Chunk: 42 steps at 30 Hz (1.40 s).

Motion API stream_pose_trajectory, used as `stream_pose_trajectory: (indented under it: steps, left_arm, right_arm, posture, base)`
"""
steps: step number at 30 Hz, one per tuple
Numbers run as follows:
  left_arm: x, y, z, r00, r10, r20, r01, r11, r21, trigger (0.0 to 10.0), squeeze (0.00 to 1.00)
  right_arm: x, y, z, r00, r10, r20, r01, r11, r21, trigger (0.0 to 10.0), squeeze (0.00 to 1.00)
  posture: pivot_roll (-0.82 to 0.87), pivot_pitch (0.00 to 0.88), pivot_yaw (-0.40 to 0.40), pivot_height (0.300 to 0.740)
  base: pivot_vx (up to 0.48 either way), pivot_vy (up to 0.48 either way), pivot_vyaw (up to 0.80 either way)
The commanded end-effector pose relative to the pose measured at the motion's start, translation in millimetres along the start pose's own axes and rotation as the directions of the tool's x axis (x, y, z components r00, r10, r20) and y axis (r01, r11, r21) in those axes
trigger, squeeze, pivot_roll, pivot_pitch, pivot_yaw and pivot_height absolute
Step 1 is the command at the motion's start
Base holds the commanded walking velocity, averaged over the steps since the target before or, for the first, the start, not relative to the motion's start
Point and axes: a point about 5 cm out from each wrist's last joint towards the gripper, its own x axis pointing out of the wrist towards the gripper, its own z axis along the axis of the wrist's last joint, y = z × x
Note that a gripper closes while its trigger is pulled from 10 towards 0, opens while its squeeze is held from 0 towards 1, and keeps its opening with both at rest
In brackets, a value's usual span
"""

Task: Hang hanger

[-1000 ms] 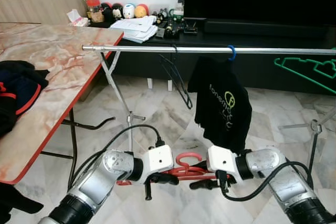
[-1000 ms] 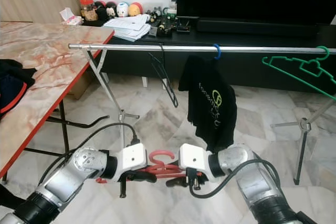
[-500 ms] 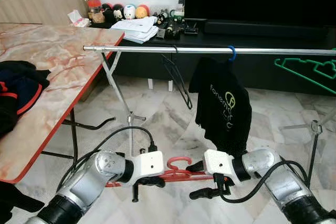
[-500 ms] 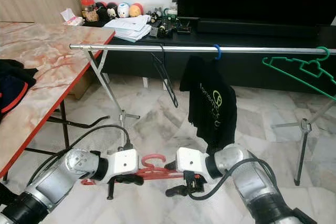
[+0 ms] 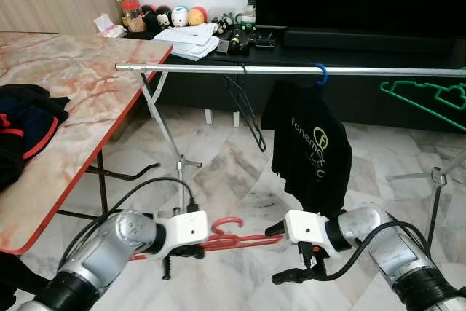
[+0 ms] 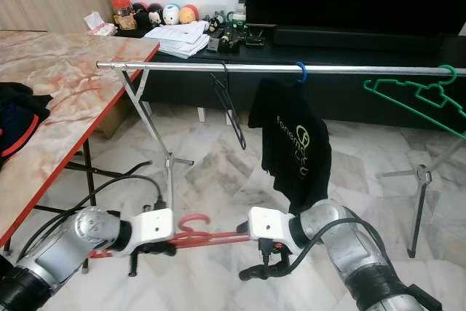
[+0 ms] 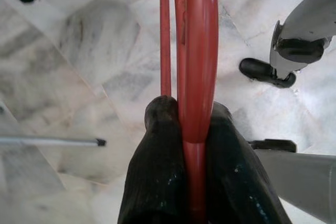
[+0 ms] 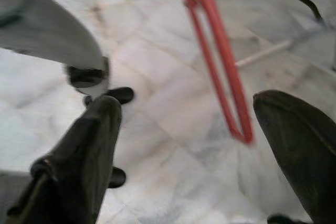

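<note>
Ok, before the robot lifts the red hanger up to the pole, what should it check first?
1. Left gripper pinched shut on the red hanger: ok.
2. Right gripper let go, jaws wide apart beside the hanger's end: ok.
3. Hook pointing up: ok.
4. Free stretch of rail left of the black hanger: ok.
5. Black shirt out of the way, to the right: ok.
6. Whether the rail is within reach: cannot tell.

Both silver arms bent low, wrists turned inward; left gripper (image 7: pixel 195 145) clamped tight; right gripper (image 8: pixel 189 129) spread wide
</note>
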Motion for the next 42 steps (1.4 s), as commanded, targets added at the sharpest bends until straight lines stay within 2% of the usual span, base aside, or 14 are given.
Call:
stream_pose_trajectory:
  steps: [1, 6, 10, 13, 14, 16, 18, 19, 20, 22, 28, 33, 39, 42]
  left_arm:
    - [-1.6, 2.5, -13, 0.998, 0.070, 0.011, -0.068, 0.991, -0.115, 10.0, 0.00]
    - [7.2, -0.5, -39, 0.970, 0.242, -0.011, -0.236, 0.932, -0.277, 10.0, 0.00]
    - [23.1, -16.0, -74, 0.894, 0.422, -0.147, -0.440, 0.770, -0.462, 10.0, 0.00]
    - [25.2, -20.3, -84, 0.853, 0.476, -0.215, -0.516, 0.706, -0.484, 10.0, 0.00]
    - [26.3, -23.2, -89, 0.837, 0.491, -0.241, -0.539, 0.671, -0.509, 10.0, 0.00]
    - [28.9, -43.2, -110, 0.801, 0.479, -0.359, -0.599, 0.632, -0.492, 10.0, 0.00]
    - [29.6, -54.9, -120, 0.789, 0.464, -0.404, -0.614, 0.621, -0.487, 10.0, 0.00]
    - [28.1, -85.0, -142, 0.764, 0.406, -0.501, -0.644, 0.526, -0.555, 10.0, 0.00]
    - [28.1, -85.0, -142, 0.764, 0.406, -0.501, -0.644, 0.526, -0.555, 10.0, 0.00]
    - [21.5, -121.4, -164, 0.724, 0.335, -0.602, -0.689, 0.330, -0.645, 10.0, 0.00]
    - [14.4, -158.2, -181, 0.693, 0.220, -0.687, -0.720, 0.254, -0.645, 10.0, 0.00]
    - [14.2, -160.9, -181, 0.679, 0.242, -0.694, -0.734, 0.178, -0.656, 10.0, 0.00]
    - [21.4, -153.5, -175, 0.691, 0.263, -0.673, -0.722, 0.235, -0.650, 10.0, 0.00]
    - [22.6, -150.8, -174, 0.689, 0.267, -0.674, -0.724, 0.239, -0.647, 10.0, 0.00]
  right_arm:
    - [3.1, -8.8, -8, 0.990, -0.141, -0.003, 0.141, 0.987, 0.073, 10.0, 0.00]
    - [17.9, 1.9, -46, 0.932, -0.354, -0.075, 0.355, 0.856, 0.376, 10.0, 0.00]
    - [51.1, 67.1, -103, 0.862, -0.352, -0.365, 0.506, 0.648, 0.569, 10.0, 0.00]
    - [61.1, 84.6, -108, 0.857, -0.348, -0.379, 0.514, 0.565, 0.645, 10.0, 0.00]
    - [65.4, 91.5, -109, 0.855, -0.354, -0.378, 0.516, 0.517, 0.683, 10.0, 0.00]
    - [78.0, 115.5, -114, 0.831, -0.375, -0.412, 0.530, 0.306, 0.791, 10.0, 0.00]
    - [83.4, 128.1, -117, 0.818, -0.366, -0.444, 0.542, 0.231, 0.808, 10.0, 0.00]
    - [94.0, 150.6, -117, 0.811, -0.346, -0.471, 0.555, 0.204, 0.806, 10.0, 0.00]
    - [94.0, 150.6, -117, 0.811, -0.346, -0.471, 0.555, 0.204, 0.806, 10.0, 0.00]
    - [95.9, 158.9, -119, 0.783, -0.373, -0.497, 0.568, 0.103, 0.817, 10.0, 0.00]
    - [75.2, 152.8, -137, 0.703, -0.406, -0.584, 0.599, -0.105, 0.794, 10.0, 0.00]
    - [69.5, 143.6, -138, 0.669, -0.445, -0.595, 0.621, -0.105, 0.777, 10.0, 0.00]
    - [72.6, 145.7, -137, 0.626, -0.446, -0.640, 0.642, -0.172, 0.747, 10.0, 0.00]
    - [77.0, 149.9, -134, 0.644, -0.436, -0.629, 0.638, -0.148, 0.756, 10.0, 0.00]
  posture:
    - [-0.01, 0.096, 0.056, 0.740]
    - [-0.01, 0.091, 0.047, 0.740]
    - [0.01, 0.078, 0.036, 0.740]
    - [0.01, 0.074, 0.033, 0.740]
    - [0.01, 0.072, 0.032, 0.740]
    - [0.00, 0.060, 0.027, 0.740]
    - [0.00, 0.056, 0.022, 0.740]
    - [0.01, 0.043, 0.012, 0.740]
    - [0.01, 0.043, 0.012, 0.740]
    - [0.01, 0.036, 0.017, 0.740]
    - [0.00, 0.013, 0.031, 0.740]
    - [0.00, 0.000, 0.031, 0.740]
    - [-0.01, 0.000, 0.040, 0.740]
    - [-0.01, 0.000, 0.039, 0.740]
  base:
    - [0.000, 0.000, 0.00]
    - [0.000, 0.000, 0.00]
    - [0.000, 0.000, 0.00]
    - [0.000, 0.000, 0.00]
    - [0.000, 0.000, 0.00]
    - [0.000, 0.000, 0.00]
    - [0.000, 0.000, 0.00]
    - [0.000, 0.000, 0.00]
    - [0.000, 0.000, 0.00]
    - [0.000, 0.000, 0.00]
    - [0.000, 0.000, 0.00]
    - [0.000, -0.183, 0.00]
    - [0.000, -0.371, 0.00]
    - [0.000, -0.417, 0.00]
